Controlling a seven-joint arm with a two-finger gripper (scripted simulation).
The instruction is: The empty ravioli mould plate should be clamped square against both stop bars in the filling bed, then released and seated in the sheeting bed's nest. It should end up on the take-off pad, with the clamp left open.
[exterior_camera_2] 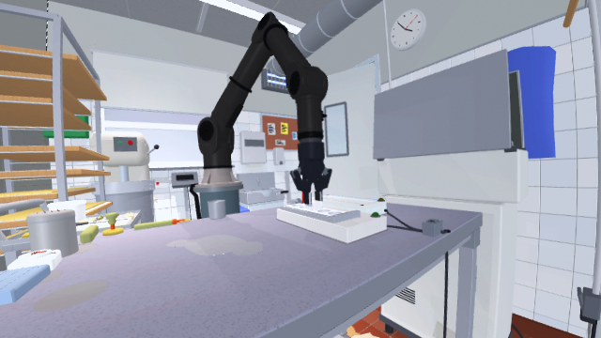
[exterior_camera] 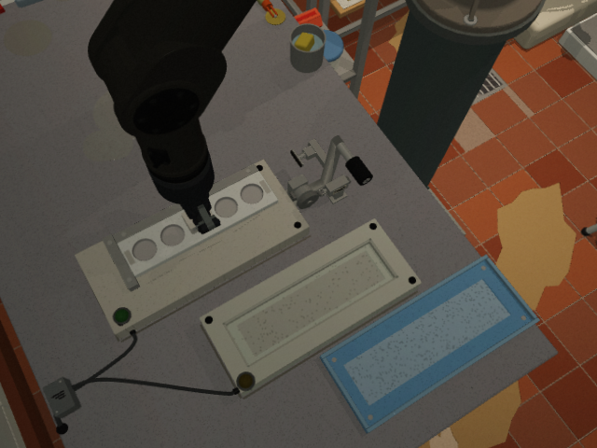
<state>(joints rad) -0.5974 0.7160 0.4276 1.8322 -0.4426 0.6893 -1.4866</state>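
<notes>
The ravioli mould plate, pale grey with several round pockets, lies in the filling bed along its back bar, its left end at the short stop bar. I grip the plate at its middle with my gripper, which stands straight down over it. The toggle clamp with its black handle sits off the bed's right end, its pad drawn back from the plate. The sheeting bed lies in front with an empty nest, and the blue take-off pad lies at the table's front right.
A grey cup holding a yellow block stands at the table's far edge. A green lamp marks the filling bed's corner and a dark amber lamp the sheeting bed's. Cables run to a small box at the left edge.
</notes>
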